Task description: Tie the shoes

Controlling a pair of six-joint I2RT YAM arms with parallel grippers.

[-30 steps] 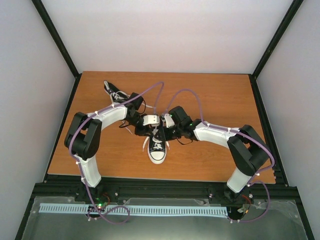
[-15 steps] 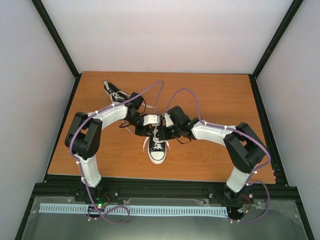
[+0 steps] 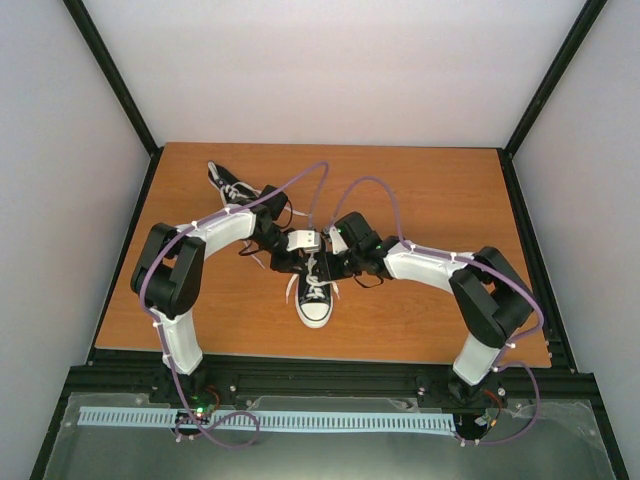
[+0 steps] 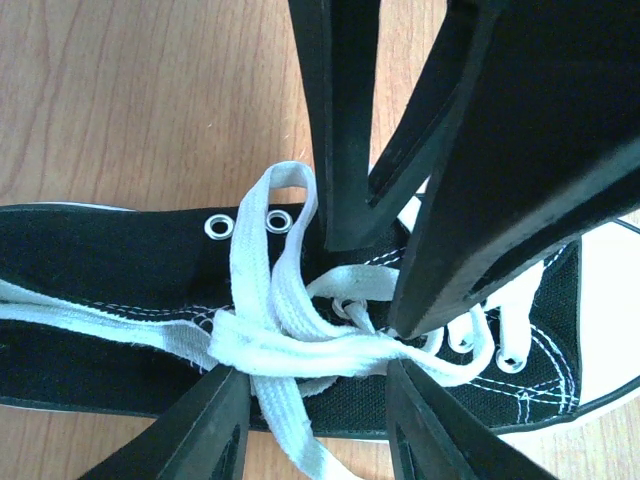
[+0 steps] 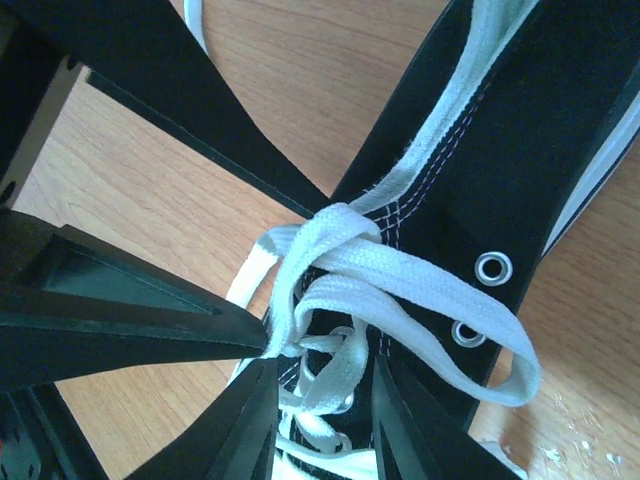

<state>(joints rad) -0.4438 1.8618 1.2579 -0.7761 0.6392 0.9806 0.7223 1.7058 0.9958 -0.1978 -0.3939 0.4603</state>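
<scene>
from above, the near shoe (image 3: 314, 298) lay in the middle of the table (image 3: 440, 200), white toe toward the near edge. the far shoe (image 3: 228, 184) sat at the far left, well apart. the left gripper (image 3: 298, 260) and right gripper (image 3: 337, 262) met over the near shoe's lacing, too small there to judge.

in the left wrist view, the left fingers (image 4: 215, 435) stood partly spread, tips against either side of the crossed laces (image 4: 290, 345). i could not tell whether they squeezed. the right fingers (image 4: 335, 130) pointed in from the top, parted, not yet nipping a strand.

in the right wrist view, the right fingers (image 5: 250, 425) were narrowly parted, lace strands lying between them.
</scene>
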